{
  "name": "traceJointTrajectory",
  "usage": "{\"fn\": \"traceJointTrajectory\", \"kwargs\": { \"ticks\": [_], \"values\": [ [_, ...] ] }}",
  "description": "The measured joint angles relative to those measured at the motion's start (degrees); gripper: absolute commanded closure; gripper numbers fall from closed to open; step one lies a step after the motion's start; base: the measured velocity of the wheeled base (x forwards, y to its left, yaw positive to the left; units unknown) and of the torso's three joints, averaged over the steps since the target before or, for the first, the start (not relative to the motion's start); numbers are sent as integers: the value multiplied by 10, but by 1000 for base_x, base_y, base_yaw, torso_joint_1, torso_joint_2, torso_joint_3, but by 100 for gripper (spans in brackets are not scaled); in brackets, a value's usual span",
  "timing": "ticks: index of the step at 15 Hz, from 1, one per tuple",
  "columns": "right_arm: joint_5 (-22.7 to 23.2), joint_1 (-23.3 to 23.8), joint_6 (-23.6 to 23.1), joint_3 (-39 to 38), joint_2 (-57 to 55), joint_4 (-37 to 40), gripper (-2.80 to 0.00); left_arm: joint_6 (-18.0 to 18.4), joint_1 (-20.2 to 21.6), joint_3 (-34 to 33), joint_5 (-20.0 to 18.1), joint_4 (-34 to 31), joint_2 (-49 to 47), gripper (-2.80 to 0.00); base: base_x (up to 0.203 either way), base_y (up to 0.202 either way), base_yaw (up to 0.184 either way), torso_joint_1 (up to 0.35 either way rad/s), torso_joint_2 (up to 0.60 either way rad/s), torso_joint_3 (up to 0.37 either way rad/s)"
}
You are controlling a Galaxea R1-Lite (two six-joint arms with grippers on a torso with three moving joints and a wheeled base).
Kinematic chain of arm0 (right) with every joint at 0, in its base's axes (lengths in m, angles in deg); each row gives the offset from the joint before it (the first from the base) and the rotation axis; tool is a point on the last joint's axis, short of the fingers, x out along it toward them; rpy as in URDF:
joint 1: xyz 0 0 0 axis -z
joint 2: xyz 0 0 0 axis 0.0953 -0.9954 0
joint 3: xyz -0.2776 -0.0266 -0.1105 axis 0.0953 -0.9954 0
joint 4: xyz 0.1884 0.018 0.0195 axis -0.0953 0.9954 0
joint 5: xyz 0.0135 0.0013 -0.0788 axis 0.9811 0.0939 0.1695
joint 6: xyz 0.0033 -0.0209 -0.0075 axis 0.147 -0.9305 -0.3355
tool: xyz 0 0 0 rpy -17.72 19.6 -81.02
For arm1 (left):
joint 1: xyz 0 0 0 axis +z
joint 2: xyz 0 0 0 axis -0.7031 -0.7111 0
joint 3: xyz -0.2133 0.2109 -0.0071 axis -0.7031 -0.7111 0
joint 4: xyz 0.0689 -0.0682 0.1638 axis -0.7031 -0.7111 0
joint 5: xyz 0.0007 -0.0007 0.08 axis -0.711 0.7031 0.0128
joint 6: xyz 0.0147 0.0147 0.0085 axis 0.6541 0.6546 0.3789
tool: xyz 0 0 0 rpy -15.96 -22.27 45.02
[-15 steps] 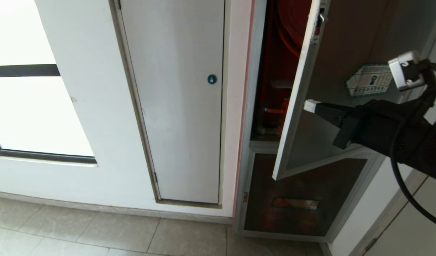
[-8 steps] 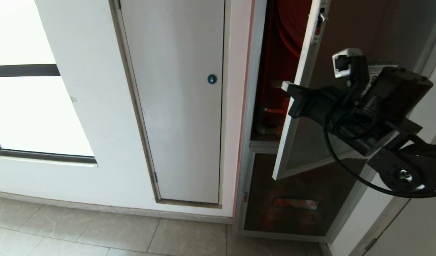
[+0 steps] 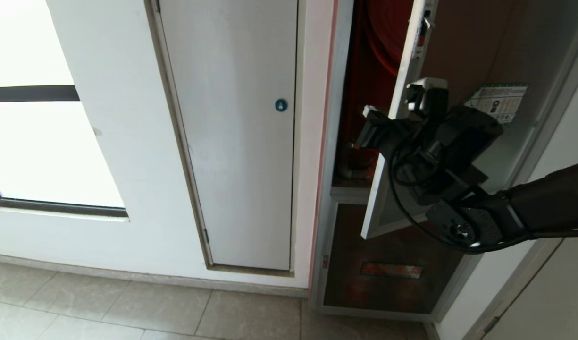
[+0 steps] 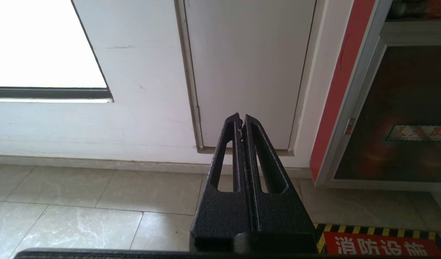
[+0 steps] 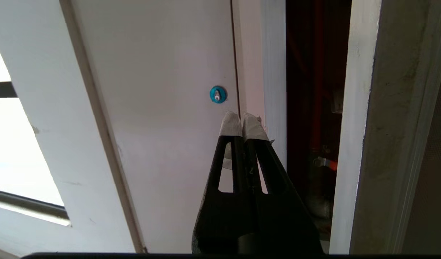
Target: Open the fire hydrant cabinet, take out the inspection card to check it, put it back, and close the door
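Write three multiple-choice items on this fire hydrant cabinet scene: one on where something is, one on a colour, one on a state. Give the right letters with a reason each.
1. Where is the right gripper?
A. At the free edge of the door, in front of the gap into the fire hydrant cabinet
B. On the floor tiles
C. Against the window

2. What colour is the round lock on the plain white door?
A. Red
B. Blue
C. Yellow

3. How does the cabinet's door stand?
A. Fully shut
B. Taken off
C. Partly open

Answers:
1 A: the head view shows the fingertips just past the door's edge, with the red interior behind them.
2 B: it shows blue in both the head and right wrist views.
3 C: the door swings out from its frame, and the red interior shows through the gap.
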Motion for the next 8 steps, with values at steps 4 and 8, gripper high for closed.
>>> {"fn": "traceJointTrajectory", "kwargs": {
  "ticks": [4, 8],
  "values": [
    [-35, -2, 0, 66, -41, 0, 0, 0, 0, 0, 0, 0, 0, 0, 0, 0, 0, 0, 0, 0],
    [-65, -1, 1, 103, -64, 0, 0, 0, 0, 0, 0, 0, 0, 0, 0, 0, 0, 0, 0, 0]
  ]
}}
